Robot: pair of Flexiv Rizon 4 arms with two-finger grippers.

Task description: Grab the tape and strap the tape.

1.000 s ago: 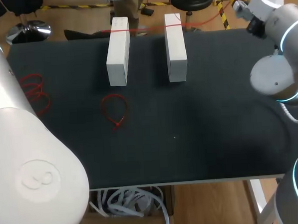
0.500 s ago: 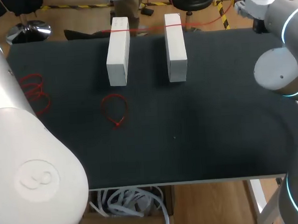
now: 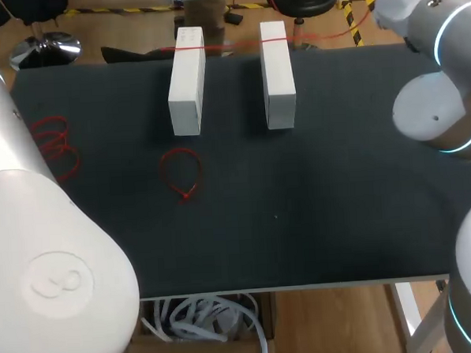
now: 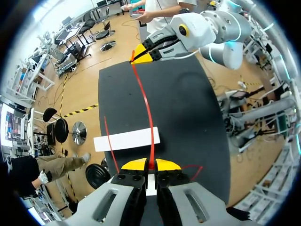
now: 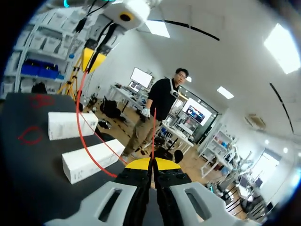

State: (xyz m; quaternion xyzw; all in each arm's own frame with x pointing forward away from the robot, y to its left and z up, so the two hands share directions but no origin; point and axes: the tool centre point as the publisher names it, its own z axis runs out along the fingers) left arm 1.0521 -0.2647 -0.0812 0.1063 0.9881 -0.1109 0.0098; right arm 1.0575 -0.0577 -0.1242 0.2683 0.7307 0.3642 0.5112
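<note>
A dark bench (image 3: 317,220) carries a left white block (image 3: 187,82) and a right white block (image 3: 278,75), apart, in the upper middle of the frame. A red tape loop (image 3: 181,171) lies left of centre, and a tangle of red loops (image 3: 56,142) lies at the left edge.

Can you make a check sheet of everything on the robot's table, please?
Surface: dark table.
Job's things: red tape stretched across the far ends of two white blocks.
Clutter: red loop; heap of red strips near the left edge.
Hands: left hand and right hand each shut on the tape.
Cables: nothing seen.
Surroundings: nothing seen reaching over the table.
</note>
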